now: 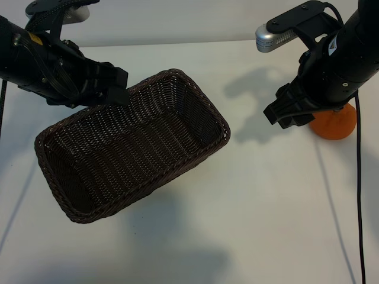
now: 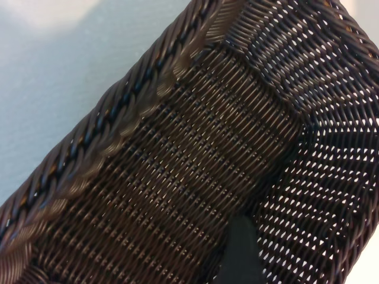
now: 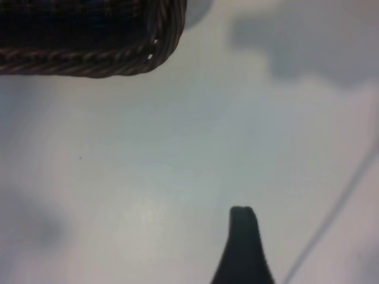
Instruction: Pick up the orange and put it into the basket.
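Orange (image 1: 335,125): one round bright-orange fruit, resting on the white table (image 1: 260,207) at the far right of my exterior view, partly hidden behind my right arm and well apart from the basket. Basket (image 1: 89,171): one rectangular dark brown woven wicker piece with a braided rim, lying diagonally left of centre, nothing inside it. Left gripper (image 1: 112,89): poised at the basket's upper long rim, jaws standing wide; from the exterior view I cannot tell whether it touches the wicker. My left wrist view is filled by the basket's inner wall and braided edge (image 2: 136,106), with one dark fingertip (image 2: 240,248) just inside. Right gripper (image 1: 290,115): hanging above the table just beside the orange, jaws wide and holding nothing. My right wrist view shows bare table (image 3: 177,165), one dark fingertip (image 3: 243,236) and a corner of the basket (image 3: 118,59).
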